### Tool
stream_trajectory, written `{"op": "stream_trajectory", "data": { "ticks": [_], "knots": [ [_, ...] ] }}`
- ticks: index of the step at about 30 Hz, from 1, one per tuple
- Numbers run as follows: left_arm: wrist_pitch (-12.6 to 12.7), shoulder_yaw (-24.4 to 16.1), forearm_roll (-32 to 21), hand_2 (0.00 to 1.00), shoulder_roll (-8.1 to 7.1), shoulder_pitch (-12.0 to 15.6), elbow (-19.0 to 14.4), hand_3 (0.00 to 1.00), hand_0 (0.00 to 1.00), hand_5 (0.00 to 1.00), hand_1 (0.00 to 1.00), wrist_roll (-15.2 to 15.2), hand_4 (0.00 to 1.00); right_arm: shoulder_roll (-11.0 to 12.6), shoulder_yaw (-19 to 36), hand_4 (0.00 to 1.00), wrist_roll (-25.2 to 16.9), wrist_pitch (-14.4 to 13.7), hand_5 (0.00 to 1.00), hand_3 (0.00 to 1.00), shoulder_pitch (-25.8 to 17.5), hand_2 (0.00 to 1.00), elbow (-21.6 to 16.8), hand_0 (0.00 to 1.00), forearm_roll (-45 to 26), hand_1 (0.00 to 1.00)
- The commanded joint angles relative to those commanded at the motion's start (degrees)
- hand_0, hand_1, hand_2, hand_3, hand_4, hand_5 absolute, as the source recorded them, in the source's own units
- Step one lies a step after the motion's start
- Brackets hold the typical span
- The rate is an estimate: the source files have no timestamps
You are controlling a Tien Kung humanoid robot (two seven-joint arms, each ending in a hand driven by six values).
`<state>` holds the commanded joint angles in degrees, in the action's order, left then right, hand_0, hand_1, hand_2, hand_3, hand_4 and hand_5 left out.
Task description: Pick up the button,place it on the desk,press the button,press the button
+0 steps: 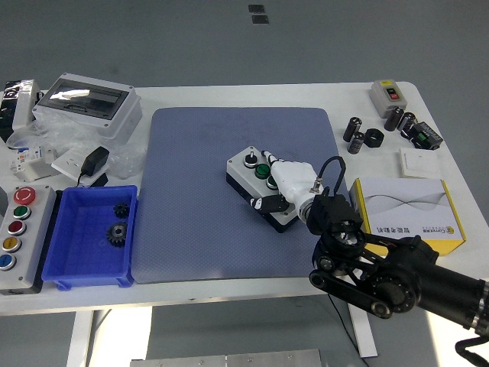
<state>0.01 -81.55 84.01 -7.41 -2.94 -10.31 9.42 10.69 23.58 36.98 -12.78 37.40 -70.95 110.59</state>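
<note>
Head view: box [260, 187], grey w/ black base, lay on mat [199, 191] right of centre, skewed, long axis running from upper left to lower right. Right hand [281, 183] was on the box's near half; white fingers [269, 162] lay close together over the top face by the green btn [263, 171], thumb [269, 203] tucked against the near side, so the hand appeared curled around the box in a clamp rather than pinching. Whether a fingertip actually bore on a btn: cannot tell, hand covers it. Black knob [247, 161] at far end was uncovered. Left hand not in view. Judgement: box already down on mat, so step in hand was the press. To do it well: keep thumb braced on the side so the box does not slide or twist on the mat; push straight down w/ one fingertip centred on the btn cap, not on the edge; avoid catching the adjacent btn; keep wrist low. Bin [90, 235] w/ gears and yellow carton [405, 206] sat well apart, no obstruction.
</note>
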Motion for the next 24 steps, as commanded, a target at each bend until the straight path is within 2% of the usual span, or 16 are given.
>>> {"op": "stream_trajectory", "data": {
  "ticks": [1,6,7,12,13,18,19,24],
  "knots": [
    [0.0,0.1,-0.1,0.527,-0.01,0.0,0.0,0.591,0.634,0.266,0.586,-0.1,0.644,0.0,0.1,0.474,0.0,0.0,0.065,0.998,0.0,0.574,0.1,0.069,0.6,0.378],
    [0.0,0.7,-0.6,0.527,-0.01,0.0,0.0,0.591,0.634,0.266,0.586,-0.4,0.644,0.0,0.4,0.474,0.0,-0.4,0.065,0.998,-0.2,0.574,0.3,0.069,3.1,0.378],
    [0.0,0.8,-0.7,0.528,0.01,0.0,0.0,0.592,0.635,0.250,0.586,-0.5,0.652,0.0,0.5,0.333,0.0,-0.5,0.002,0.820,-0.2,0.451,0.3,0.048,3.5,0.325],
    [0.0,1.0,-0.8,0.528,0.05,0.1,0.0,0.592,0.635,0.250,0.586,-0.6,0.652,-0.1,0.3,0.333,0.0,-1.5,0.002,0.820,-0.2,0.451,0.4,0.048,4.8,0.325],
    [0.0,1.0,-0.8,0.530,0.05,0.1,0.0,0.594,0.635,0.251,0.586,-0.6,0.659,-0.1,0.1,0.329,0.0,-1.8,0.002,0.559,-0.2,0.386,0.5,0.034,4.9,0.296],
    [0.1,1.0,-0.8,0.530,0.03,0.1,0.0,0.594,0.635,0.251,0.586,-0.5,0.659,0.2,-1.0,0.329,-0.5,-3.8,0.002,0.559,0.0,0.386,0.5,0.034,4.4,0.296],
    [0.1,1.0,-0.8,0.533,0.01,0.1,0.0,0.595,0.636,0.249,0.587,-0.5,0.658,0.3,-1.4,0.338,-1.5,-4.3,0.002,0.500,0.2,0.356,0.4,0.018,4.0,0.283],
    [0.1,1.0,-0.8,0.533,-0.04,0.1,0.0,0.595,0.636,0.249,0.587,-0.5,0.658,0.8,-2.9,0.338,-5.0,-6.2,0.002,0.500,1.1,0.356,-0.2,0.018,2.7,0.283]
  ]
}}
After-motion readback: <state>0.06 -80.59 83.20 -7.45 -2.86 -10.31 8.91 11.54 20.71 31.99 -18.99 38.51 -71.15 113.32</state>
